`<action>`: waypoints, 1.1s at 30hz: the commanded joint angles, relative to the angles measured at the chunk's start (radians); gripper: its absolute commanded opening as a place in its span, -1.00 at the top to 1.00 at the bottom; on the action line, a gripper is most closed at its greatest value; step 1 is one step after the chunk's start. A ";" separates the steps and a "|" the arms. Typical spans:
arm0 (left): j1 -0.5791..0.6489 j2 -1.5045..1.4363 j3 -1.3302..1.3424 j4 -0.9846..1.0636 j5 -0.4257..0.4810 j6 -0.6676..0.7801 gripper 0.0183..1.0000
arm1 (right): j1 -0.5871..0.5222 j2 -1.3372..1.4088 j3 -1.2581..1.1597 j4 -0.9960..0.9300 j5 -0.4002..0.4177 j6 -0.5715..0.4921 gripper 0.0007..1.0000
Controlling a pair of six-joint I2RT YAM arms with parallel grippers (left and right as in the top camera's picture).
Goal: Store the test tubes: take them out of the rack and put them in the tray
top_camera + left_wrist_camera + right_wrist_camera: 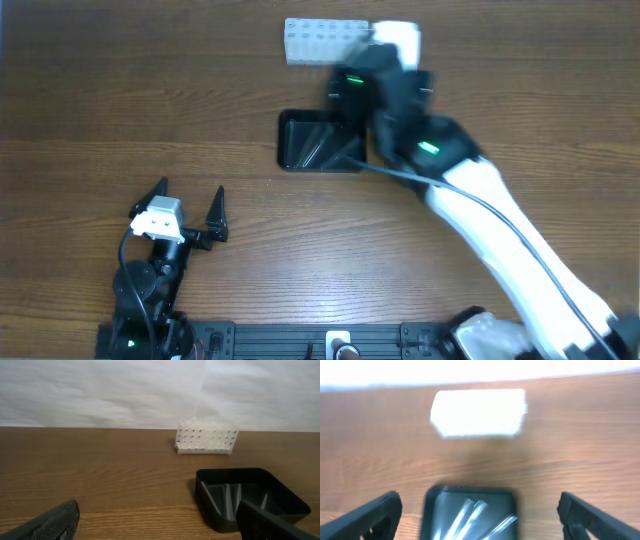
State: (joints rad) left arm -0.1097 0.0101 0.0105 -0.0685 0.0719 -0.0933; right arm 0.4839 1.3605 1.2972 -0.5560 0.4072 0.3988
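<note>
My right gripper [480, 505] hung empty, fingers spread wide. The tray [428, 510] lay between them with test tubes [470, 516] inside, and the rack [477, 412] stood just beyond. My left gripper [190, 190] was spread too, well away. I judged that reaching forward too low could clip the tray wall or topple the light rack.

I work over a brown wooden tabletop [90, 90], its grain running left to right across the top view. Beyond its far edge stands a white, faintly creased backdrop [100, 390].
</note>
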 commanded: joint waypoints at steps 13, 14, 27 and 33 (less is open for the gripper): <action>0.005 -0.007 -0.005 -0.003 0.009 0.008 -1.00 | -0.225 -0.940 -0.936 0.393 -0.167 -0.218 -0.99; 0.005 -0.007 -0.005 -0.003 0.009 0.008 -1.00 | -0.230 -0.998 -0.985 0.420 -0.191 -0.218 -0.98; 0.005 -0.007 -0.005 -0.003 0.009 0.008 -1.00 | -0.299 -1.348 -1.292 0.567 -0.438 -0.174 -0.98; 0.005 -0.007 -0.005 -0.003 0.009 0.008 -1.00 | -0.307 -1.356 -1.292 0.600 -0.398 -0.195 -0.99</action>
State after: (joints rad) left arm -0.1097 0.0101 0.0105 -0.0685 0.0719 -0.0933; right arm 0.1894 0.0174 0.0109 0.0322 0.0059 0.2089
